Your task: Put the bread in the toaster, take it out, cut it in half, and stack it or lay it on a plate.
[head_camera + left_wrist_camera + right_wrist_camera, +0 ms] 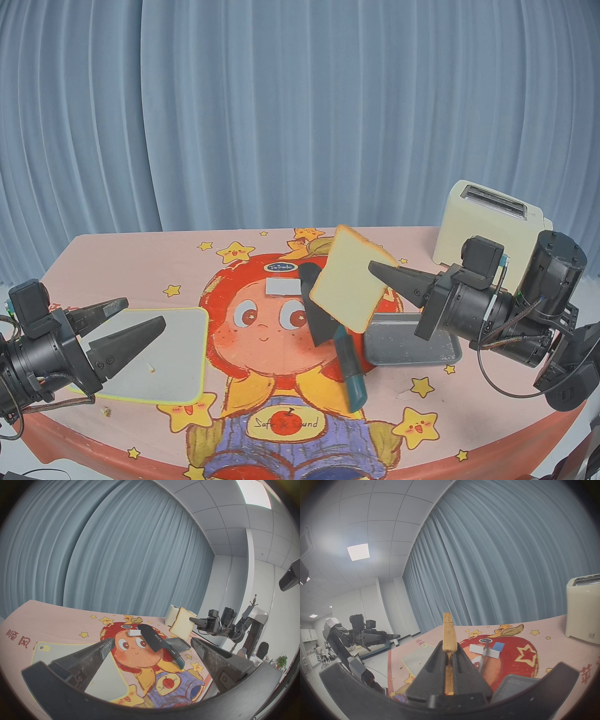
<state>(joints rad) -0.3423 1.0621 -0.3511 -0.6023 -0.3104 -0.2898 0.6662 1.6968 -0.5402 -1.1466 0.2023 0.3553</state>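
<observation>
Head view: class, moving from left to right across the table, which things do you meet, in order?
cutting board → bread → toaster

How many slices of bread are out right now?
1. The pale square slice of bread with a tan crust is clamped in the right gripper, lifted above the pink cartoon-print table. The cream toaster could hide another in its slots.

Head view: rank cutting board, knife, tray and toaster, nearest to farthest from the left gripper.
1. Cutting board, just below left gripper.
2. Knife, table centre.
3. Tray, right of knife.
4. Toaster, far right corner.
</observation>
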